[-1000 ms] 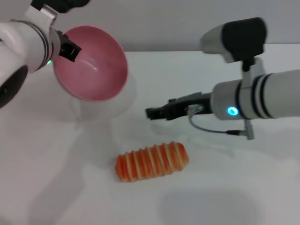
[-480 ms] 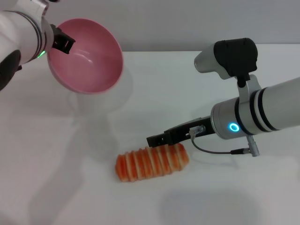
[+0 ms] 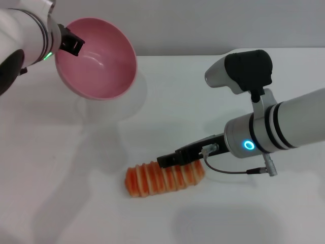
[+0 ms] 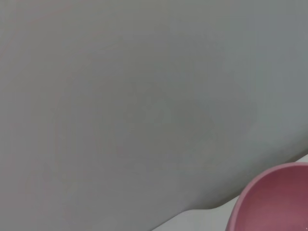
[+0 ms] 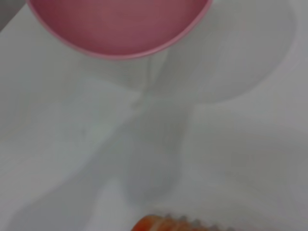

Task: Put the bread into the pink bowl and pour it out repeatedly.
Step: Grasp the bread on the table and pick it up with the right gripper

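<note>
The bread (image 3: 152, 179) lies on the white table in front of me, striped side up. Its tip also shows in the right wrist view (image 5: 178, 224). My right gripper (image 3: 168, 160) is low over the loaf's top at its right half, touching or just above it. My left gripper (image 3: 71, 44) is shut on the rim of the pink bowl (image 3: 96, 58) and holds it tilted in the air at the far left, its empty inside facing me. The bowl also shows in the left wrist view (image 4: 276, 202) and the right wrist view (image 5: 120, 24).
The white table (image 3: 66, 203) spreads around the loaf. A grey wall (image 3: 203, 25) stands behind its far edge. The bowl's shadow falls on the table under it.
My right gripper has come down and forward from mid-table to the top of the bread. The left arm has shifted the tilted bowl slightly. The bread has not moved.
</note>
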Action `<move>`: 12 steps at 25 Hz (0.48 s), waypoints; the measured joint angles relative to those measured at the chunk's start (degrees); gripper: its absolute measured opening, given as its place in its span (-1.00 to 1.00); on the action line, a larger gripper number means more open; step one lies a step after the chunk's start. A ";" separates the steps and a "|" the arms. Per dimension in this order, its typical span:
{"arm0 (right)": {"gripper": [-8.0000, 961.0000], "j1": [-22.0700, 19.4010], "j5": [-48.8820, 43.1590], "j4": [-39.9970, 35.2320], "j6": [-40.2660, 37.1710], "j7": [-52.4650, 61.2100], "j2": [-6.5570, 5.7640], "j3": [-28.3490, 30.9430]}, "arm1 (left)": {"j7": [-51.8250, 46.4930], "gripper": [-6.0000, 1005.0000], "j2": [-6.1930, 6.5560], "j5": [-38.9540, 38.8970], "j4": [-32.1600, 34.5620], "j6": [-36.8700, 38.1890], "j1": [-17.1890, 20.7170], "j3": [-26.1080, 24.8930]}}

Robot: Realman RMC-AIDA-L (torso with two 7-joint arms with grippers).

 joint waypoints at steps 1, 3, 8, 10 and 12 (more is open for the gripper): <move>0.44 0.10 0.02 0.16 -0.16 0.01 0.03 -0.30 | 0.00 -0.90 0.00 0.00 0.00 0.00 0.00 0.00; 0.43 0.41 0.05 1.04 -0.79 0.02 0.04 -0.95 | 0.02 -0.90 0.00 -0.17 0.00 0.07 -0.03 0.00; 0.42 2.12 0.67 5.05 -2.14 -0.20 0.07 -1.83 | 0.13 -0.90 0.00 -0.23 0.03 0.24 -0.17 0.15; 0.42 2.67 1.08 6.12 -2.71 -0.26 0.07 -2.47 | 0.16 -0.90 0.00 -0.23 0.03 0.25 -0.24 0.14; 0.41 3.18 1.21 6.91 -3.21 -0.27 0.07 -2.92 | 0.18 -0.90 0.00 -0.24 0.05 0.24 -0.34 0.14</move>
